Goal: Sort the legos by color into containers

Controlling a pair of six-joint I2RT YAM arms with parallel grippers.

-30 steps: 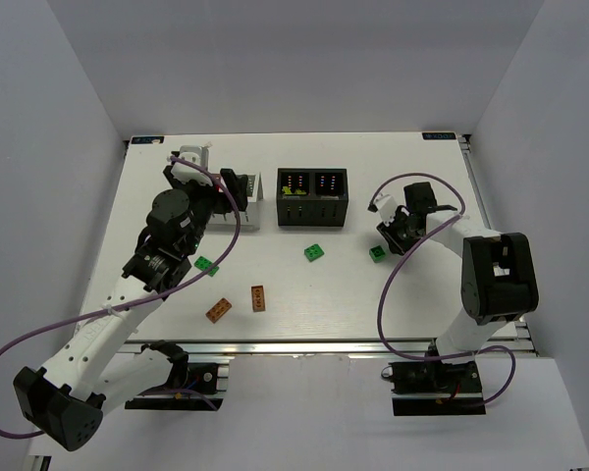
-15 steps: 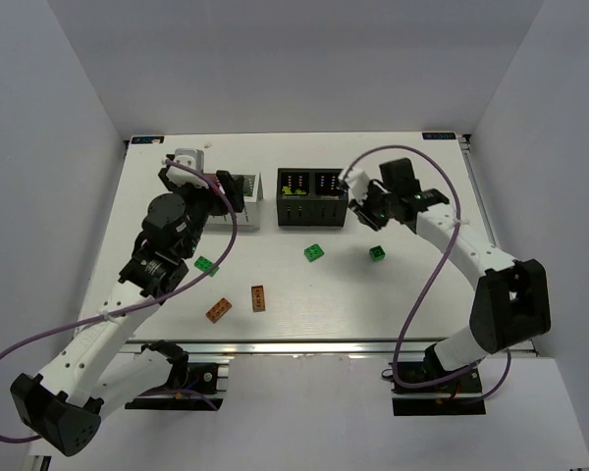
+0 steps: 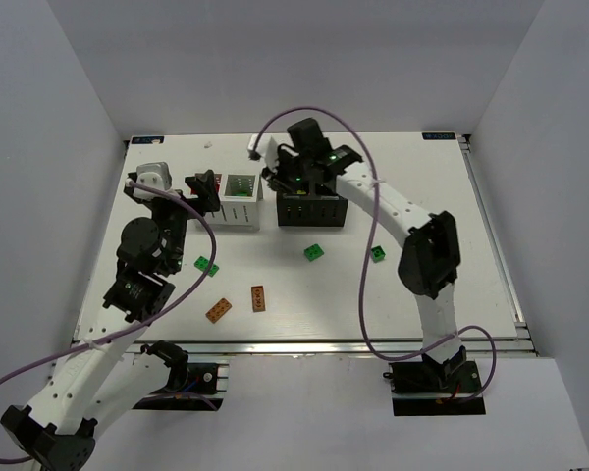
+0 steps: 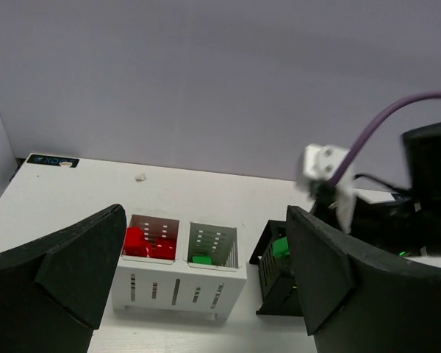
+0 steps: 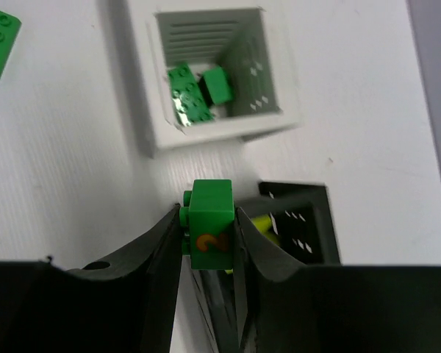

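My right gripper (image 5: pixel 210 229) is shut on a green lego (image 5: pixel 212 220) with an orange mark. It hovers over the gap between the white container (image 5: pixel 148 110) and the black container (image 5: pixel 320 195). The top view shows this gripper (image 3: pixel 278 180) between the two boxes. The white container (image 4: pixel 178 283) holds red legos (image 4: pixel 143 243) in its left cell and green ones (image 4: pixel 201 259) in its right cell. A yellow-green lego (image 5: pixel 263 223) lies in the black container (image 3: pixel 312 209). My left gripper (image 3: pixel 204 186) is open and empty, left of the white container (image 3: pixel 238 208).
Three green legos (image 3: pixel 207 265) (image 3: pixel 314 252) (image 3: pixel 377 253) and two brown-orange legos (image 3: pixel 219 310) (image 3: pixel 258 297) lie loose on the table in front of the containers. A purple cable arcs over the right arm above the black box.
My right arm has swung from the table's right side leftward, over the black container to the gap beside the white one. My left gripper has drawn back to the left.
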